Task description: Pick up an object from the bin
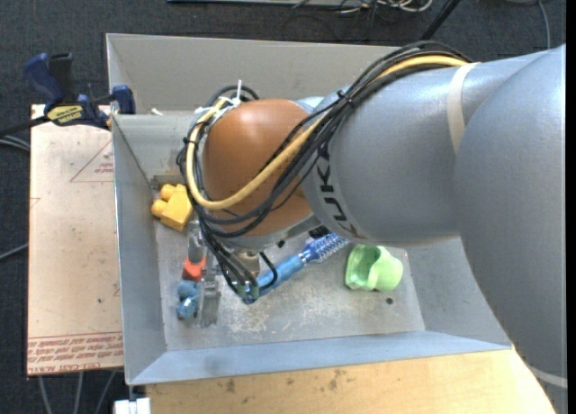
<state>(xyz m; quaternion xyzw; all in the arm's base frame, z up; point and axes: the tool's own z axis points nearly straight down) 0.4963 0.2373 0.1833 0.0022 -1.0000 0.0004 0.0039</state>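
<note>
The tool (203, 293) is low in the bin (270, 336), toward the view's lower left, under the arm's orange cover (256, 156). How far open it is I cannot tell. Just beside it lie a blue bit (186, 304) and an orange-red bit (191, 268) (whether it has either, I cannot tell). A yellow block (171, 206) sits by the left wall. A brush (301, 262) and a green piece (373, 269) lie to the right.
</note>
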